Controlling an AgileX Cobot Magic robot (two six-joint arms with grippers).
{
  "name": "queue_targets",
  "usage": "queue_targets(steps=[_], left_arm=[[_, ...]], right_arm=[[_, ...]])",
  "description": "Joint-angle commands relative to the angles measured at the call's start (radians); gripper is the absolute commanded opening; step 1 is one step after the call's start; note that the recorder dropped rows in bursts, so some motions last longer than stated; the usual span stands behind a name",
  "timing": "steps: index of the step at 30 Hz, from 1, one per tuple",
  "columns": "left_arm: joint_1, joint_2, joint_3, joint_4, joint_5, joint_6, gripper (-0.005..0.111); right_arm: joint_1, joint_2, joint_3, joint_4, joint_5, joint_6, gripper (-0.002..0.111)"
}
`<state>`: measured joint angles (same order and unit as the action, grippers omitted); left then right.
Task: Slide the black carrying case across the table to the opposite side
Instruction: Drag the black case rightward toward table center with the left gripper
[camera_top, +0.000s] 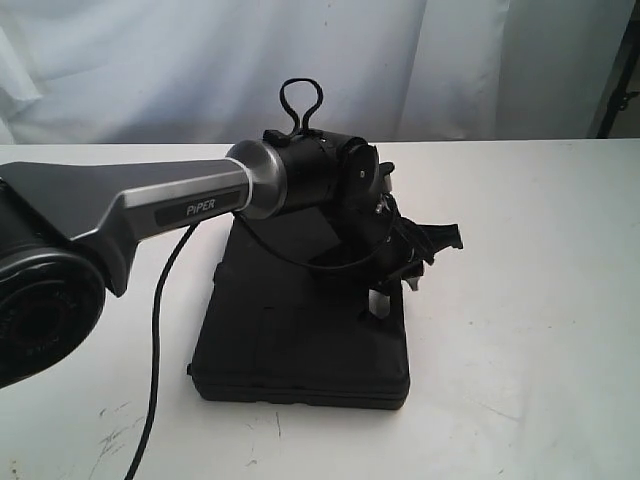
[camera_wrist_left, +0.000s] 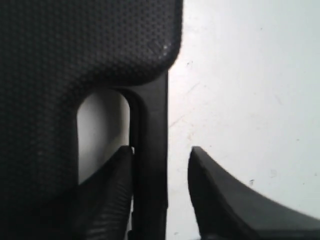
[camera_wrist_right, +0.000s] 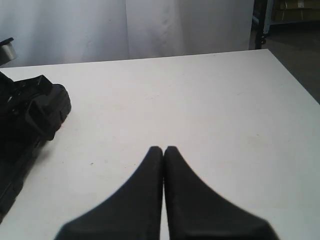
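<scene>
From the left of the exterior view the left arm (camera_top: 150, 205) reaches across, its cable (camera_top: 157, 340) trailing down to the bench (camera_top: 530, 300). Beneath it lies the case (camera_top: 300, 330), flat on the bench around the middle and a little left of centre, with its near edge towards the camera.

At the case's right-hand edge the left end effector (camera_top: 400, 265) comes down at the handle. The left wrist view shows it open and straddling the handle bar (camera_wrist_left: 150, 130). One finger (camera_wrist_left: 107, 195) sits inside the handle slot (camera_wrist_left: 102, 130), right against the bar. The other finger (camera_wrist_left: 220, 200) stands outside the case over bare bench, with a clear gap to the bar. The bar is bracketed but not clamped.

To the right of the case the bench is plain white out to its edge. The right end effector (camera_wrist_right: 163, 148) shows only in its own wrist view, with its fingers pressed together on nothing, hanging above the bench well apart from the case.

As a judgement, the engagement step looks in hand: the hook into the handle is made, and the case is in the middle of the bench rather than at either side. The slide itself, or most of it, appears left to do. The pictures do not say which side counts as opposite.
</scene>
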<state>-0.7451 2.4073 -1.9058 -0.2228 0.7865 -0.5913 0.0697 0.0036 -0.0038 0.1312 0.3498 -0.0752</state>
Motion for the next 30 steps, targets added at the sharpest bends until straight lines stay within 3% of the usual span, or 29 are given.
queue_targets(steps=[1, 30], left_arm=[[-0.003, -0.009, -0.008, 0.03, -0.02, 0.026, 0.056], [-0.003, -0.032, -0.008, 0.085, -0.009, 0.124, 0.052]], right_arm=[[0.001, -0.004, 0.004, -0.01, -0.003, -0.001, 0.0], [0.001, -0.004, 0.004, -0.01, -0.003, -0.001, 0.0]])
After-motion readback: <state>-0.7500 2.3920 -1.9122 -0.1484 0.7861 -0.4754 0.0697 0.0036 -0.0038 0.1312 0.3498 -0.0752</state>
